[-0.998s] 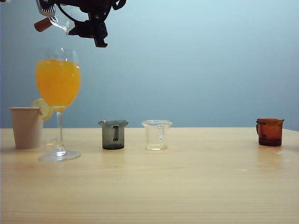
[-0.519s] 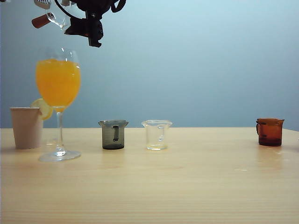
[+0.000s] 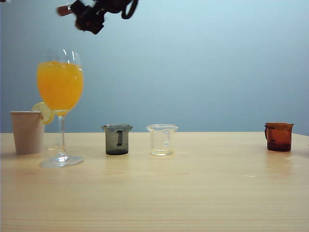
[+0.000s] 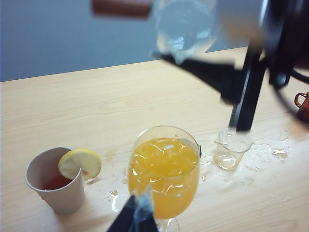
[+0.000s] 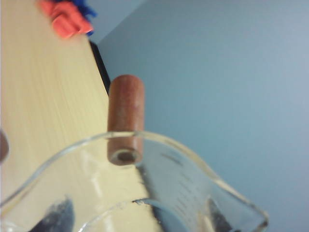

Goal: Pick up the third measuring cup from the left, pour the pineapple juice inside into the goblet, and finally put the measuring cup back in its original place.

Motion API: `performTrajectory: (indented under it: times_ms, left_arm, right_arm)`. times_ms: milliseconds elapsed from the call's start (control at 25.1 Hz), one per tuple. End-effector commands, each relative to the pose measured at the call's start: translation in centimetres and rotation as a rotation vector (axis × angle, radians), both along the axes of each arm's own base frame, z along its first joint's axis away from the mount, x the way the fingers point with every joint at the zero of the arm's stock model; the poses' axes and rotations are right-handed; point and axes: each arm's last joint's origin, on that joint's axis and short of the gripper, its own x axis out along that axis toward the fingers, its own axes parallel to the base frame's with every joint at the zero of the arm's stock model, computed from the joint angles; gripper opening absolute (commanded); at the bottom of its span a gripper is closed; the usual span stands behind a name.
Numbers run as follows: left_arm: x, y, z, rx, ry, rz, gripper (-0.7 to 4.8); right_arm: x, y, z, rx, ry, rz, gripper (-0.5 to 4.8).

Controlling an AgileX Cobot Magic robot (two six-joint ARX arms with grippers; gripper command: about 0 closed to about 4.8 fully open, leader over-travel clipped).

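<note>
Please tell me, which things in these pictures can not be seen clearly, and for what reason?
- Right tool: exterior view, motion-blurred at the top edge.
- Measuring cup: right wrist view, cut by the lower edge; blurred in the left wrist view.
- Left tool: only its tips show, at the lower edge.
- Goblet: stem and foot cut off, left wrist view.

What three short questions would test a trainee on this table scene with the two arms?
1. True or false: the right gripper, high above the table near the tall clear stemmed goblet, holds the small clear measuring cup with a reddish-brown handle.
2. The left gripper, seen only in its wrist view, points towards which thing? A: the goblet. B: a spoon. C: a plate.
3. How many small cups stand on the pale wooden table right of the goblet?
Key: 1 true; 2 A; 3 three.
</note>
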Motion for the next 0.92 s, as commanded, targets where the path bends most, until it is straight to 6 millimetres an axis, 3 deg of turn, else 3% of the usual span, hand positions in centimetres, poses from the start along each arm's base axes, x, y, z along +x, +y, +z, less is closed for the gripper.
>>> performTrajectory:
  times_ms: [40,200,519,679,758,918]
  left_arm:
    - [0.0,0.0,0.2,-0.004,-0.011,0.001,-0.04]
    - [0.0,0.0,0.2,-0.004,-0.011,0.001,-0.04]
    - [0.0,0.0,0.2,-0.004,-0.011,0.001,-0.04]
    - [0.0,0.0,0.2,-0.004,-0.011,0.001,-0.04]
    - [0.0,0.0,0.2,-0.004,-0.011,0.001,-0.04]
    - [0.0,0.0,0.2,-0.004,-0.011,0.001,-0.04]
  right_arm:
    - [1.3,-2.0,0.8,0.204,0.169,-0.059,3.03]
    - [3.3,-5.2,0.4,0.230,0.328,-0.092,3.03]
    - [4.7,-9.2,-1.9,0.277,0.434,-0.164,2.59]
    - [4.7,-11.3,-3.4,0.386,0.448,-0.191,2.60]
    - [4.0,-13.6,-5.1,0.460,0.439,-0.246,2.60]
    - [2.6,-15.5,-7.4,0.482,0.423,-0.328,2.60]
